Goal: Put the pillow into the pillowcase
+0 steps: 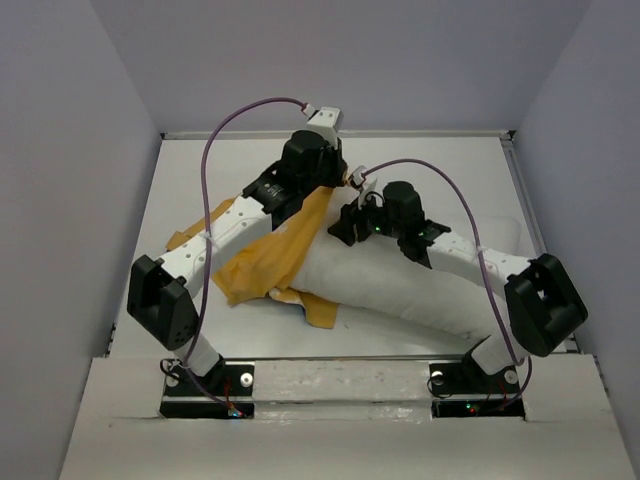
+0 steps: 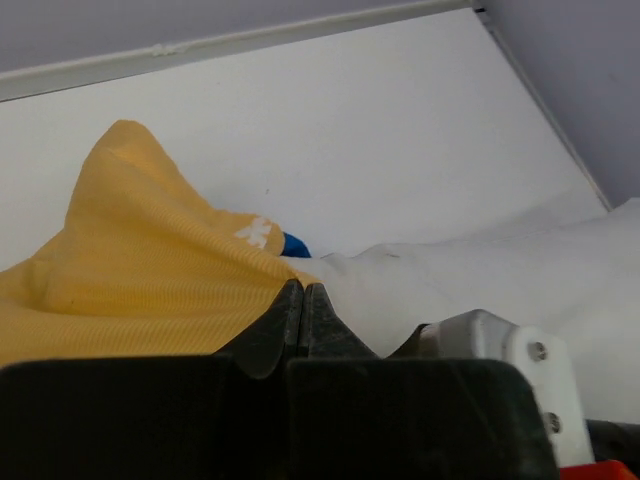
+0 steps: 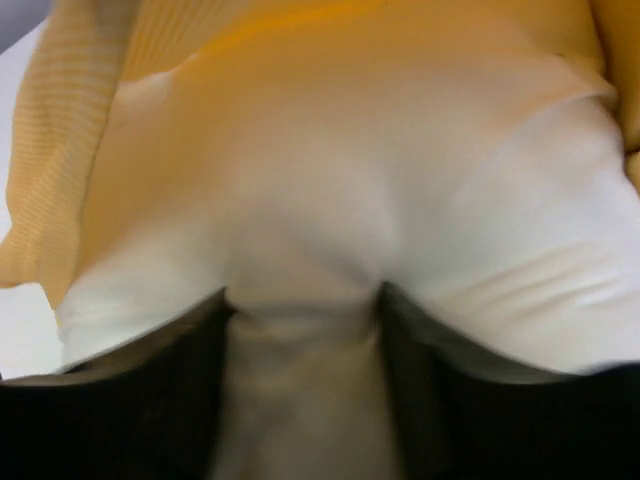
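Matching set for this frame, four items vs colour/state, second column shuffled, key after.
Column A
1. pillow
2. pillowcase
3. left gripper
4. right gripper

Column B
a. fingers shut, yellow cloth pinched at the tips
b. plain white and plump
c. closing on a bunched white fold
d. yellow-orange, draped over one end of the white cushion

Pairs: 1-b, 2-d, 3-a, 4-c
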Controlling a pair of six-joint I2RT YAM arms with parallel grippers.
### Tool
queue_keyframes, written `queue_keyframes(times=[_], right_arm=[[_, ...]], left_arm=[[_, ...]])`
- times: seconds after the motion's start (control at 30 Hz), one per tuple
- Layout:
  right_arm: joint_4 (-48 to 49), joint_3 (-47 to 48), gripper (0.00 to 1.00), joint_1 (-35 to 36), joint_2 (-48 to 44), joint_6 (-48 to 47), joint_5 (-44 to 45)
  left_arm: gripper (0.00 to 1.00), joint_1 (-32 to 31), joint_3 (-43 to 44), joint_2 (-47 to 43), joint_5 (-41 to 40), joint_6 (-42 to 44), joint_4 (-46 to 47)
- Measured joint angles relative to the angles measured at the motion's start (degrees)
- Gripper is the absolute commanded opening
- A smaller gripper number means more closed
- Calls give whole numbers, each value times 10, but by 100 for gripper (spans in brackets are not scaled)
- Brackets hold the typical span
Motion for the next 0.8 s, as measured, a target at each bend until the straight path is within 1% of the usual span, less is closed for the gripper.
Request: queue_keyframes(times=[0.03,0.07,0.13,0.27,0.4,0.53,0.7,0.8], right_arm=[[19,-13,27,-1,0,9,-7],[51,-27,1,-3,2,20,-17],[99,-44,0,-5,10,45,-29],[177,-61,0,-4,22,114,-22],[290,-121,0,-3,-8,209,41],[365,-163,0,0,-56,280,124],[428,-188,0,-1,-107,341,202],[459,-187,0,0,-97,374,244]], left_arm=[[0,0,-2,-7,8,-5,5],[0,0,-4,-15,21,-15,11],[0,0,-14,-29,43,-31,22],[0,0,-51,-56,83,-66,51],[0,-2,-86,-78,113,-94,78],[0,-17,-92,-78,129,-108,97],[0,-37,-92,-78,160,-123,124],[0,-44,-87,-77,175,-137,139]])
